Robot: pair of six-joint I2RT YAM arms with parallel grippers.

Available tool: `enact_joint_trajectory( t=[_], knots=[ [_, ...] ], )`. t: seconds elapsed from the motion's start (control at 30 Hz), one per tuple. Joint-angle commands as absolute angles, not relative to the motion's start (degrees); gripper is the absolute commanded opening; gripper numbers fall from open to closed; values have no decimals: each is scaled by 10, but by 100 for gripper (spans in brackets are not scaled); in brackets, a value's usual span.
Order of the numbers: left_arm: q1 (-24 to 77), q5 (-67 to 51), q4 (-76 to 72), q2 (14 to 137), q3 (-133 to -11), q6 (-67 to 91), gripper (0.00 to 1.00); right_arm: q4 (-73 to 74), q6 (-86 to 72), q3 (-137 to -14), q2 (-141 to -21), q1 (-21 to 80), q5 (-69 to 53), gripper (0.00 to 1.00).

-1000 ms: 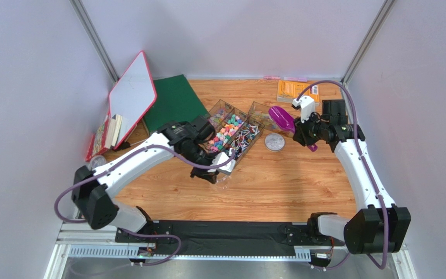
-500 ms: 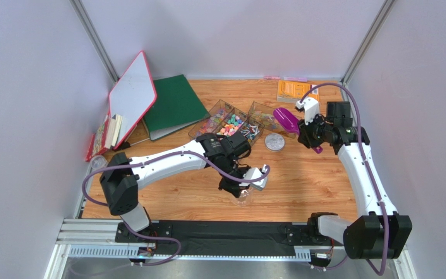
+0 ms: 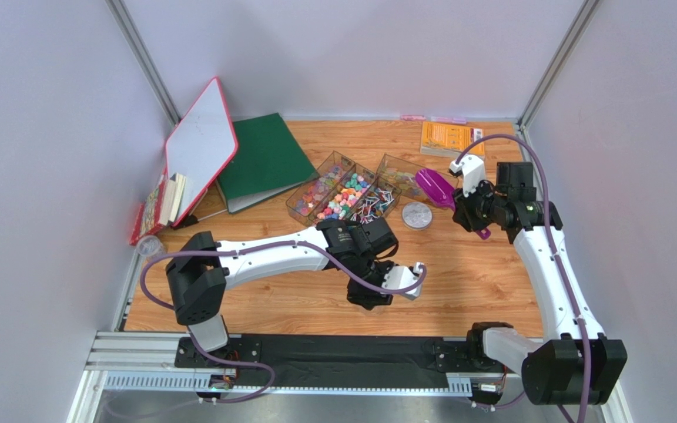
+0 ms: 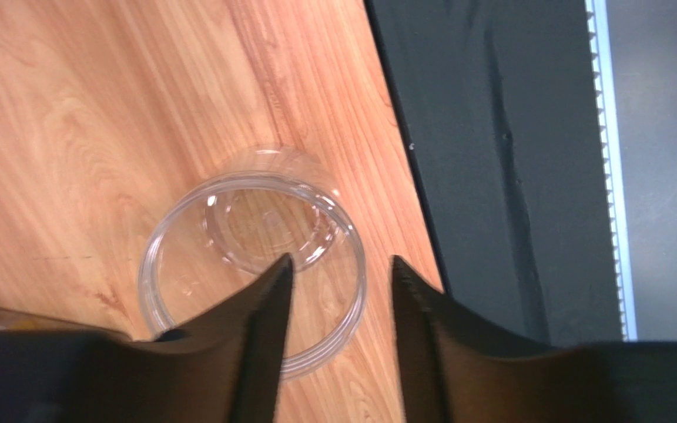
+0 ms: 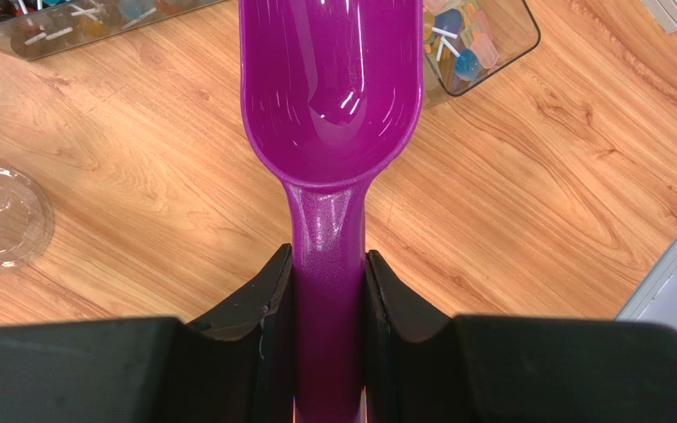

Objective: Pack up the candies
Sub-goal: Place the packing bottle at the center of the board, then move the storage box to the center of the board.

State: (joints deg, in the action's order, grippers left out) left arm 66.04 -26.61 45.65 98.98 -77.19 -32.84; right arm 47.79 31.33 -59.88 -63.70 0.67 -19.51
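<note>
A: Left gripper (image 4: 339,262) jaws spread astride the clear cup (image 4: 254,220) rim. Is the cup set upright at the table's front for filling?
B: Likely. Right gripper (image 5: 326,256) pinches the purple scoop (image 5: 333,79) handle. The candies (image 3: 344,194) lie in the clear trays (image 3: 296,201) behind.

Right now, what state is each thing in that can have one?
cup, upright, empty.
left tool, open, astride the cup's wall.
scoop, empty.
right tool, shut on the scoop's handle.
lid, off the cup, lying flat.
candies, unpacked, in the clear trays.

free — table (image 3: 485,275) centre-right | blocked — trays (image 3: 391,166), green binder (image 3: 267,159) behind
</note>
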Motion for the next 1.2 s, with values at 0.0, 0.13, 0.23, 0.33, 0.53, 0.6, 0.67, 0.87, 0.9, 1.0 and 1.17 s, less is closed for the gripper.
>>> enact_joint_trajectory(
  t=[0.0,0.13,0.23,0.33,0.53,0.6,0.67,0.87,0.9,1.0,1.17],
  knots=[
    [662,-244,437,947,-772,-318,56,465,309,-595,-615,5,-193,0],
    [650,-206,459,905,-814,-330,57,479,327,-613,-599,5,-200,0],
    [587,-157,456,878,-866,-330,57,506,386,-648,-599,5,-211,0],
    [499,-128,436,880,-889,-330,57,526,446,-689,-619,5,-193,0],
    [445,-50,440,988,-946,-345,55,507,505,-742,-660,5,-143,0],
    [444,-27,439,1043,-966,-324,54,506,507,-753,-678,5,-129,0],
    [441,-19,439,1079,-999,-316,54,505,520,-758,-679,5,-129,0],
    [420,-22,428,1156,-1048,-275,53,526,599,-763,-688,5,-126,0],
    [418,-24,426,1166,-1049,-268,53,526,607,-760,-688,5,-125,0],
    [415,-33,419,1188,-1051,-254,54,533,621,-758,-688,5,-124,0],
    [415,-34,412,1227,-1071,-230,55,541,622,-757,-691,4,-136,0]
  ],
)
